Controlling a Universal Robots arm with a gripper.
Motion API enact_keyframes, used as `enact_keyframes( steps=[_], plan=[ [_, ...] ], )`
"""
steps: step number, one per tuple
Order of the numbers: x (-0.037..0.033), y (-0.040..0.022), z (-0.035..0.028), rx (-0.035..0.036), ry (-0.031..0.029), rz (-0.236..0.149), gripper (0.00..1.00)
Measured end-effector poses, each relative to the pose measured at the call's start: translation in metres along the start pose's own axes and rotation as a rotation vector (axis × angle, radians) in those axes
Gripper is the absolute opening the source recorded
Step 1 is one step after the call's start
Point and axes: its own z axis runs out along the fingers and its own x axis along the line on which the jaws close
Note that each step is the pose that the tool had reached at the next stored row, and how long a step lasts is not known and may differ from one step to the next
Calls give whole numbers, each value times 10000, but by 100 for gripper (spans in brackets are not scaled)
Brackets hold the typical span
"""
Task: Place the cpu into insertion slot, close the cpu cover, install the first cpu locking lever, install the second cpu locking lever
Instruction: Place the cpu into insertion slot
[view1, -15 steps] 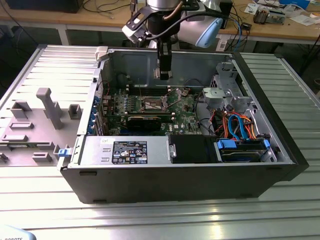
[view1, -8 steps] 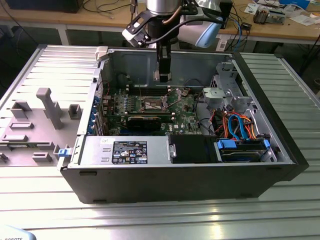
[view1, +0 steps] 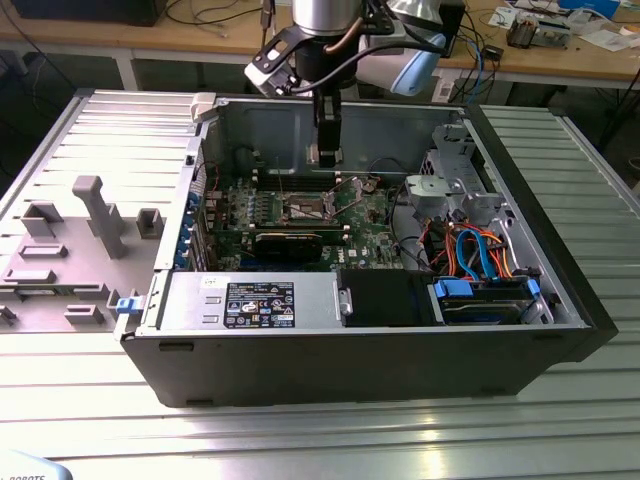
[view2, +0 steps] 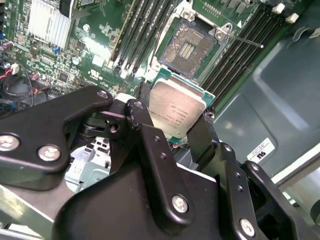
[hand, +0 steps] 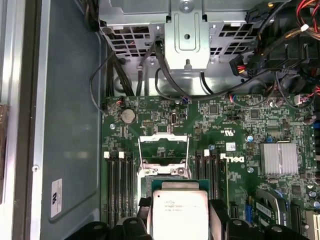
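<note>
Silver-grey square cpu pinched in black jaws, near dark open insertion slot.

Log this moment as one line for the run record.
gripper: shut on chip | chip: held clear of socket, not seated | socket: uncovered, empty

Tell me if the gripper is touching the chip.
Touching. In the second wrist view the gripper clamps the chip between its fingers, no gap at either edge.
</note>
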Motion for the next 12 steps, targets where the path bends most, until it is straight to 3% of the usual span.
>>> enact_keyframes(
  steps=[4,12],
  plan=[
    [4,-11,129,1,2,-21,54],
    [5,-17,210,1,1,-22,54]
  ],
)
